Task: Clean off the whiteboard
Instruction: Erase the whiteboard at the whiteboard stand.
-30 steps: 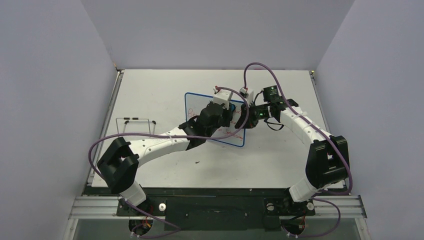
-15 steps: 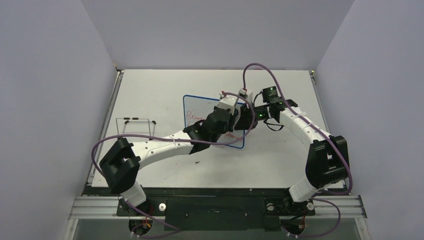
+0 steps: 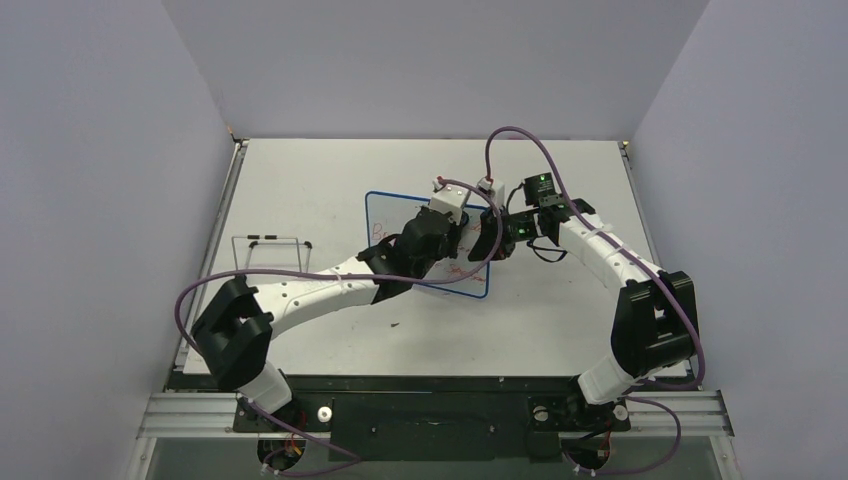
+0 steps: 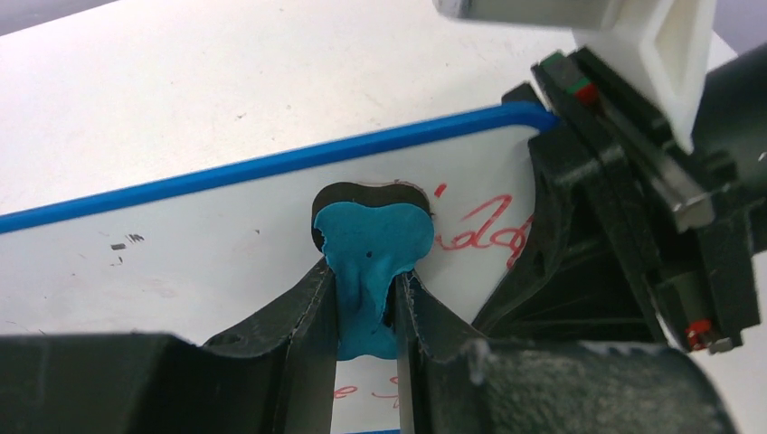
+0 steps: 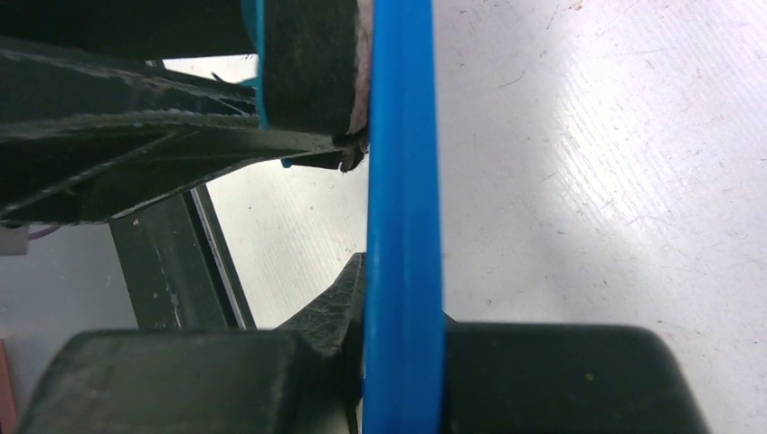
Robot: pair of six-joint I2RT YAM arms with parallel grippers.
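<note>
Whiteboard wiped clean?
No, red handwriting shows on the whiteboard just right of the eraser.

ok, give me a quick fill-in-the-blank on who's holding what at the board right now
1. The left gripper is shut on the ___, pressing it against the board.
2. The right gripper is shut on the whiteboard by its ___ rim.
3. The handwriting on the whiteboard is ___ in colour.

Missing words: eraser; blue; red
</note>
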